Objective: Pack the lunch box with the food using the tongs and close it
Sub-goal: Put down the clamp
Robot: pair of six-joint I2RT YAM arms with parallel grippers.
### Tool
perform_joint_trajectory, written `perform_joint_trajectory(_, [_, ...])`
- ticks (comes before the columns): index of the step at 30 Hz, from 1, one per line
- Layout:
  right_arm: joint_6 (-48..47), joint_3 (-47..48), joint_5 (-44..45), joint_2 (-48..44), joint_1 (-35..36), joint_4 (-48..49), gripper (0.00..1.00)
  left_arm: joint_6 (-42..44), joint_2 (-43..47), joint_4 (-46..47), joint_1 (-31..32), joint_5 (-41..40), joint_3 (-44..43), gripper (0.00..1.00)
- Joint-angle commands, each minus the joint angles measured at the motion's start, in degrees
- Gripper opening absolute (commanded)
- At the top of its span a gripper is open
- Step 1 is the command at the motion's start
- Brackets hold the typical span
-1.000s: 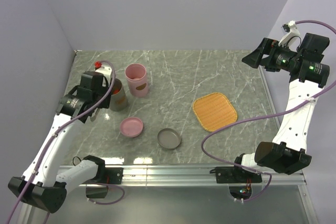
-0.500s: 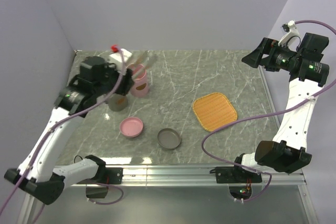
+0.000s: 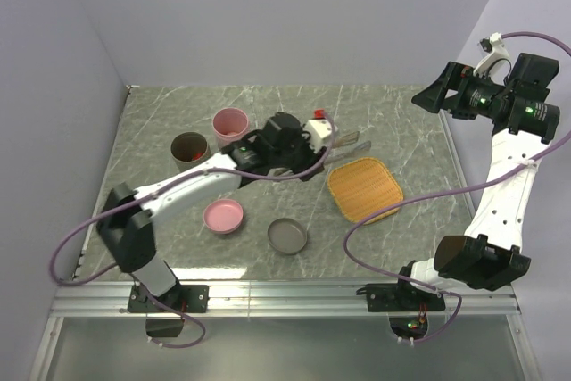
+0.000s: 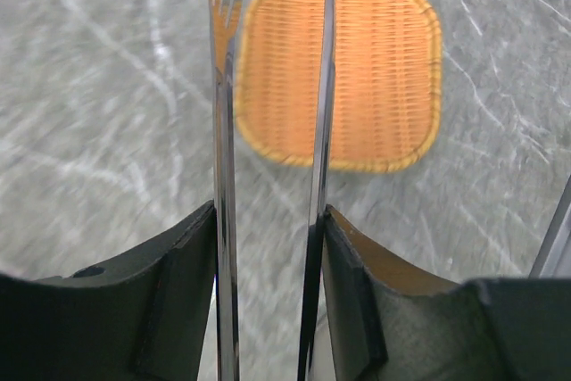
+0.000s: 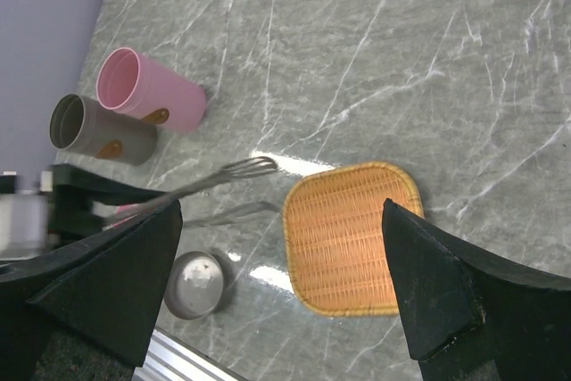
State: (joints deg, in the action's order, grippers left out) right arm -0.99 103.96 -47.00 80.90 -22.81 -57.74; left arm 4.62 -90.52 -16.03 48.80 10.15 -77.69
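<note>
Swinging tongs (image 4: 225, 158), now beside orange tray (image 4: 384, 69)

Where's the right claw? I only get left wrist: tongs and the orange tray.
Observer: Right claw is up high at the right edge of the table, open, holding nothing.
Operator: Cups?
Observer: A pink cup and a dark grey cup stand upright at back left, well left of the tongs.
Operator: Anything toward the near edge?
Observer: A pink dish and a grey dish lie side by side, apart, left of the tray.
</note>
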Motion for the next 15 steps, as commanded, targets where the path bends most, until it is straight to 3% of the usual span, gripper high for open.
perform_joint_trajectory(1, [-0.5,2.8,-0.6,0.5,-0.6,0.8,1.00,-1.4,-4.8,9.3,1.8,2.3,-5.5,0.53])
perform_joint_trajectory(15, [-0.9,3.4,-1.1,1.7,-0.7,0.3,1.00,-0.8,-26.3,13.0,7.1,-0.2,-17.4,0.56])
